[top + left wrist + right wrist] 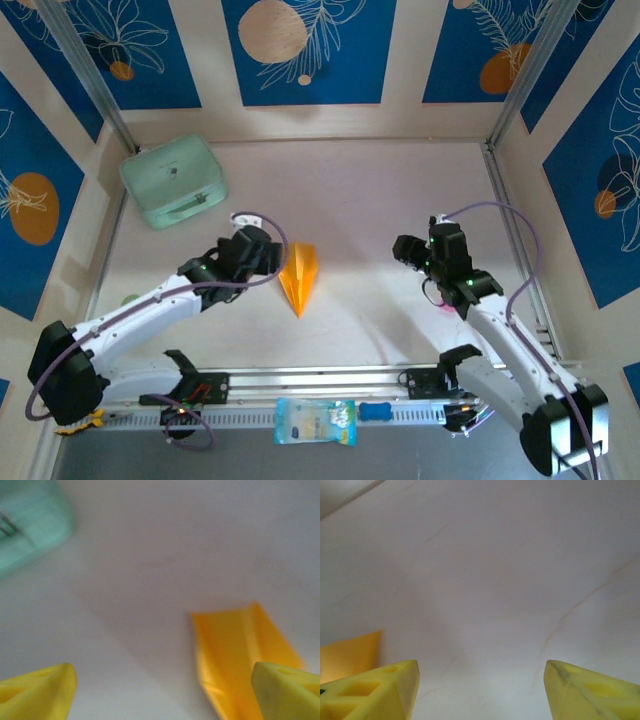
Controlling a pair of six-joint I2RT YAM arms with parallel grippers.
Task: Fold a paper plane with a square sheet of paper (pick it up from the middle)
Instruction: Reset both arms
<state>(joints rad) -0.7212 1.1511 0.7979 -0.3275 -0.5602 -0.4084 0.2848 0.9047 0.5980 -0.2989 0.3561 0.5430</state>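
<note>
Found the paper plane (pixel 299 277) lying on the table (pixel 370 190), nose toward the arm bases, centre crease visible. Noted the left gripper (pixel 268 252) just beside its left edge, jaws spread wide, holding nothing. Judged no contact there, despite wrist-view blur. Noted the right gripper (pixel 405 250) well apart on the right, jaws likewise spread, empty. Observed the mint-green case (pixel 172 180) at far left.

Open table (pixel 370 190) flanks the paper plane (pixel 299 276) (mint case (pixel 172 180) back-left).

Orange-yellow paper plane (pixel 300 278), mint-green case (pixel 173 181)
</note>
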